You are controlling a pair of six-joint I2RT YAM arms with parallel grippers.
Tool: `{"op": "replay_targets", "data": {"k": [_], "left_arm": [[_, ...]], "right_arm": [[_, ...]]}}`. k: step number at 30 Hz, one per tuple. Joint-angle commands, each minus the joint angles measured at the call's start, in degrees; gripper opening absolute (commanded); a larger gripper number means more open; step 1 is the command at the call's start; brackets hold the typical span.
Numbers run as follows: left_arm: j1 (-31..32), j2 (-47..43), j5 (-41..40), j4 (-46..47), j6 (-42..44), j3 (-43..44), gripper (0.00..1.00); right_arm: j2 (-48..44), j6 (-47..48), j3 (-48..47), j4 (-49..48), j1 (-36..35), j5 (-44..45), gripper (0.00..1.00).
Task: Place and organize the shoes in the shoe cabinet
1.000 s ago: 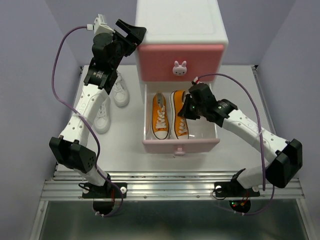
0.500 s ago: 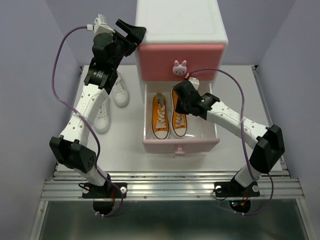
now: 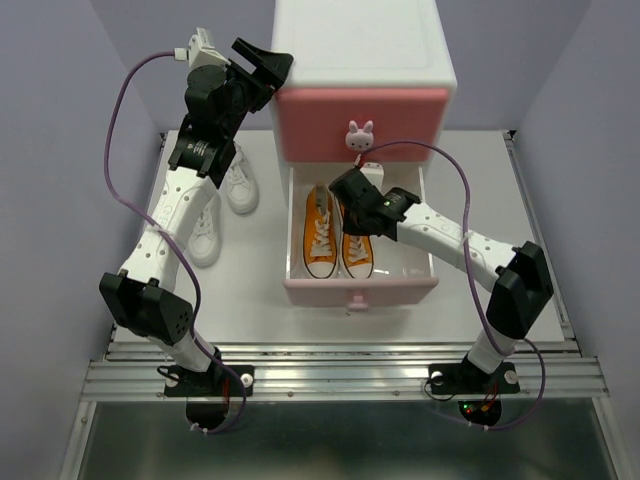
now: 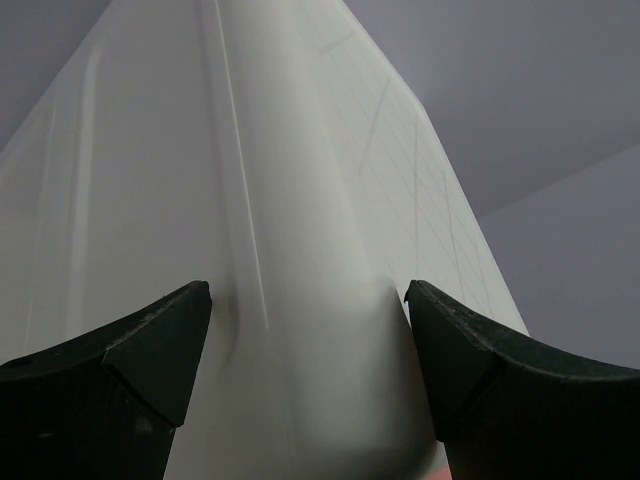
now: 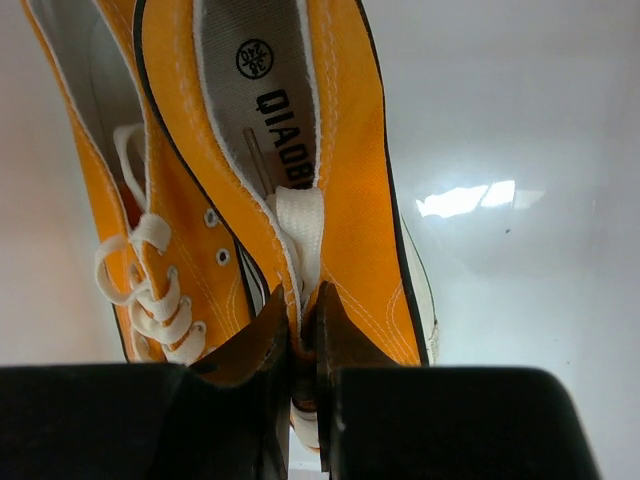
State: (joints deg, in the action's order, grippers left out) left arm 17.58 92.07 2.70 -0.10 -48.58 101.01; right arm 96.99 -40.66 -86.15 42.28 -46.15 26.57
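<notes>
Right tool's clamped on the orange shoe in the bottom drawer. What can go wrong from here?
1. The right tool pinches only a thin strip at the tongue of the right orange shoe; it may slip or drag the shoe against the left orange shoe beside it.
2. The left tool stands open astride a corner of the shoe cabinet; a nudge could shift it.
3. The left arm hangs over the white shoes; lowering could knock them.

orange sneakers [image 3: 320, 238], white laces [image 3: 321, 243] | white sneakers [image 3: 243, 190] | cabinet [image 3: 360, 40] white, drawers [image 3: 330, 125] pink
</notes>
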Motion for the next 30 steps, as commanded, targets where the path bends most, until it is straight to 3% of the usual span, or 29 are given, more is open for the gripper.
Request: {"op": "replay_targets", "data": {"k": [1, 3, 8, 13, 14, 19, 23, 30], "left_arm": [[-0.97, 6.19, -1.91, -28.47, 8.32, -5.56, 0.88], [-0.97, 6.19, -2.0, -28.55, 8.15, -5.56, 0.88], [-0.97, 5.93, -2.08, -28.55, 7.88, -5.56, 0.88], [-0.97, 5.84, -2.08, -28.82, 7.88, -5.65, 0.88], [-1.06, 5.84, -2.08, -28.9, 7.88, -5.56, 0.88], [-0.97, 5.66, -2.08, -29.17, 7.8, -5.39, 0.88], [-1.06, 5.66, -2.08, -29.34, 7.71, -5.39, 0.88], [-0.97, 5.93, -2.08, -30.05, 7.88, -4.68, 0.88]], "right_arm": [[0.48, -3.44, -3.58, 3.06, -1.22, 0.77, 0.03], [1.96, -4.33, -5.59, 4.82, -1.22, 1.47, 0.05], [6.19, -5.3, -10.52, 8.51, -1.22, 3.14, 0.22], [10.14, -6.7, -15.09, 11.32, -1.22, 4.89, 0.27], [10.58, -6.97, -16.67, 12.38, -1.22, 5.25, 0.38], [10.16, -8.19, -18.18, 14.67, -1.22, 5.6, 0.74], [6.56, -8.82, -15.64, 12.58, -1.22, 6.39, 0.91], [-2.42, -9.17, -11.67, 7.55, -1.22, 8.85, 0.93]]}}
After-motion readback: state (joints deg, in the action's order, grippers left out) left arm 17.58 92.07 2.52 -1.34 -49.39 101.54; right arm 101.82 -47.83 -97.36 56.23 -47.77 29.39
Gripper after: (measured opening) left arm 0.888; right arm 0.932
